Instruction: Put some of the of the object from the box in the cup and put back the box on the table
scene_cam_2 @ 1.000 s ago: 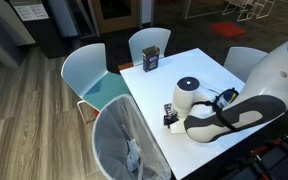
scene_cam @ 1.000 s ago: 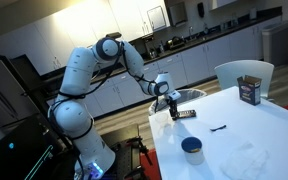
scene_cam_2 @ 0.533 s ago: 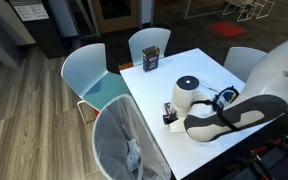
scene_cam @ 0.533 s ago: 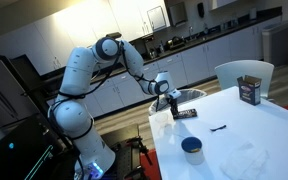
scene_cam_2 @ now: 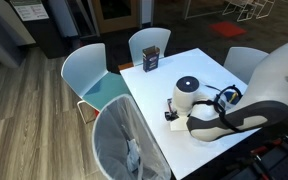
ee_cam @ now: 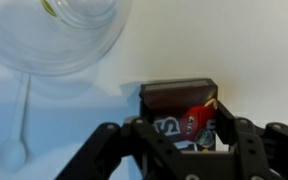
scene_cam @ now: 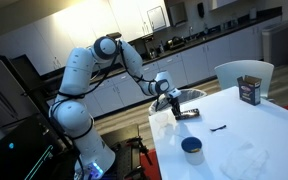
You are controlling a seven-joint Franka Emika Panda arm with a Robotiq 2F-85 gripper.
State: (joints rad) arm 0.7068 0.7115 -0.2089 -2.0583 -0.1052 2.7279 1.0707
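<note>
At the edge of the counter (scene_cam: pixel 259 125) nearest the arm, the box (ee_cam: pixel 174 98) lies flat. It is dark, with red and pale markings on its face, and its contents are not visible. The end effector (ee_cam: pixel 184 128) is low over one end of the box, with one finger on each side, close against its long sides. The fingers press on the box.

In both exterior views the cup (scene_cam: pixel 192 149) (scene_cam_2: pixel 187 95) stands upright on the counter, apart from the box. Its inside is pale in an exterior view, and any contents cannot be made out.

A dark container with a white label (scene_cam: pixel 249 90) (scene_cam_2: pixel 151 60) stands upright at the far side of the counter, well apart from both. Its interior is partly visible.
</note>
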